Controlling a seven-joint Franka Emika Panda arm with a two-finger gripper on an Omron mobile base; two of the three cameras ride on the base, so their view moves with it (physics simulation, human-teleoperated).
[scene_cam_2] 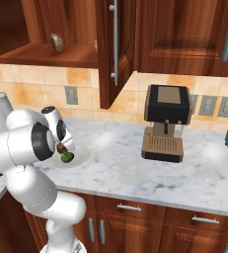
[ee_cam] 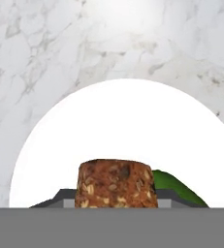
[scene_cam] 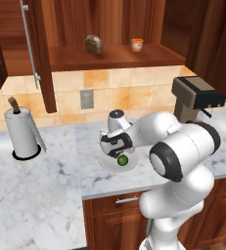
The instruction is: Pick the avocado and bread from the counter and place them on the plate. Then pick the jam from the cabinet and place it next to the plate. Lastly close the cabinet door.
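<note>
Clamped in the tool (ee_cam: pixel 116 203), one bread (ee_cam: pixel 115 183): a seeded brown chunk pinched between the fingers, hanging directly over the plate (ee_cam: pixel 118 121) on the bench (ee_cam: pixel 45 43). Beside it, one avocado (ee_cam: pixel 174 186), dark green, already resting on the plate and just next to the bread. Confirmed from the left base view: avocado (scene_cam: pixel 122 159) lying on the white plate (scene_cam: pixel 107 163) under the tool (scene_cam: pixel 115 148); from the right base view the same pairing, avocado (scene_cam_2: pixel 66 157) on plate (scene_cam_2: pixel 81 154) with a brown chunk, the bread (scene_cam_2: pixel 61 147), held just above it.

Judged progress: avocado step done; bread step nearly done, lacking only release onto the plate. Left to do: fetching the jam (scene_cam: pixel 137 45), sitting on the shelf of the cabinet (scene_cam: pixel 114 56); setting it next to the plate; swinging shut the cabinet doors (scene_cam: pixel 38 53), standing wide open now.

Count: one plate, one avocado, one bread, one jam jar, two open cabinet doors, each with a long silver handle (scene_cam: pixel 29 41). Also on the shelf, one speckled grey-brown lump (scene_cam: pixel 93 44), well apart from the jam. On the bench: one paper towel roll (scene_cam: pixel 20 133), one coffee machine (scene_cam_2: pixel 166 123).
</note>
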